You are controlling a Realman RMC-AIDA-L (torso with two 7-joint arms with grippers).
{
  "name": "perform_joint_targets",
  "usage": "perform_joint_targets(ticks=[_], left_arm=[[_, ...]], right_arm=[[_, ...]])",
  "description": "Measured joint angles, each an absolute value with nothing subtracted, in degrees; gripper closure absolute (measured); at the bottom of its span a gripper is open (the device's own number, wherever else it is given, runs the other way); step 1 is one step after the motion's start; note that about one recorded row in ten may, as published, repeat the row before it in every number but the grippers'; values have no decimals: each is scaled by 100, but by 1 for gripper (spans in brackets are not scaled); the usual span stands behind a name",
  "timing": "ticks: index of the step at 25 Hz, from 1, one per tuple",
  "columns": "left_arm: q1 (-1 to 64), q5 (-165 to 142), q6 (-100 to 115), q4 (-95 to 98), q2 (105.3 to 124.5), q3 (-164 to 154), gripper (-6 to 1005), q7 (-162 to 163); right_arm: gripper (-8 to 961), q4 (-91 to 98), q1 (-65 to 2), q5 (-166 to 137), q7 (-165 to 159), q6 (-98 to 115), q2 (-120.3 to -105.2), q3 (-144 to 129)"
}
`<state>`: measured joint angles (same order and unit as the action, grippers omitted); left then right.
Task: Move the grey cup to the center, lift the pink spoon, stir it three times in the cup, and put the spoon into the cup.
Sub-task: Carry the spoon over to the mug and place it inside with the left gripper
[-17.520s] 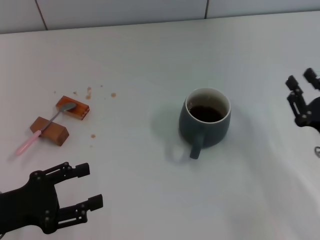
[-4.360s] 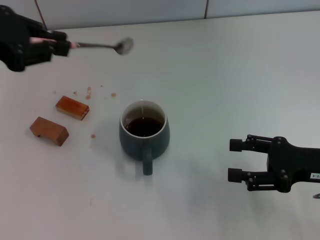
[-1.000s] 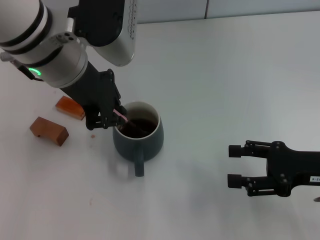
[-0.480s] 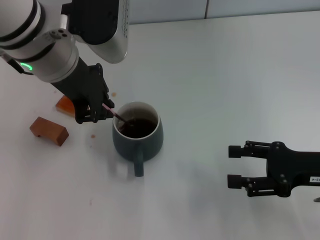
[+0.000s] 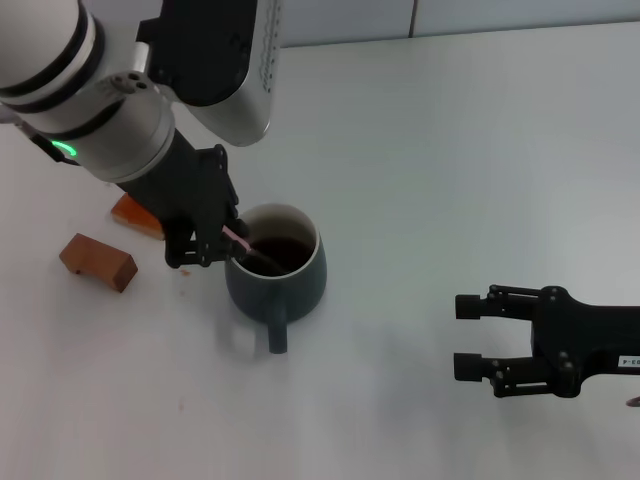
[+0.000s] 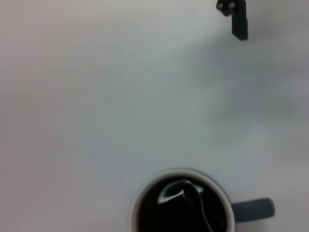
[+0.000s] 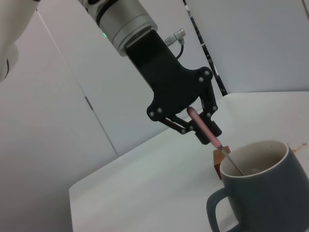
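The grey cup stands upright near the middle of the white table, its handle pointing toward the robot and dark brown liquid inside. The pink spoon slants down over the cup's left rim, its metal neck and bowl dipped into the liquid; in the right wrist view the pink spoon is tilted, with its pale handle up between the black fingers and its thin neck passing over the rim of the grey cup. In the left wrist view the spoon's bowl shows in the dark liquid. The left gripper hangs just beside the cup's left rim, its fingers clenched on the spoon's pink handle. To the left of the cup, two brown blocks lie on the table: one block in plain sight, the other partly hidden behind the left arm. The right gripper hovers low over the table, well apart from the cup on its left, its fingers spread and holding nothing.
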<state>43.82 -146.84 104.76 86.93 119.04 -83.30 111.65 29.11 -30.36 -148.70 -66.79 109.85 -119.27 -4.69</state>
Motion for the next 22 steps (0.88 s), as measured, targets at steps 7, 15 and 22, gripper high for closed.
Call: perform_joint_targets(ticks=[7, 15, 22], left_arm=[[4362, -15001, 10353, 8736, 11887, -8283, 872, 11136], [4423, -14445, 10315, 8687, 11909, -8209, 866, 11207], [3941, -13360, 10084, 8951, 11867, -7857, 769, 11188]], right_arm=[[119, 2901, -3046, -14865, -6680, 10944, -11932, -537], [120, 2900, -3050, -14851, -6680, 10941, -11936, -536], [120, 2900, -3075, -14851, -6680, 10941, -11936, -536]])
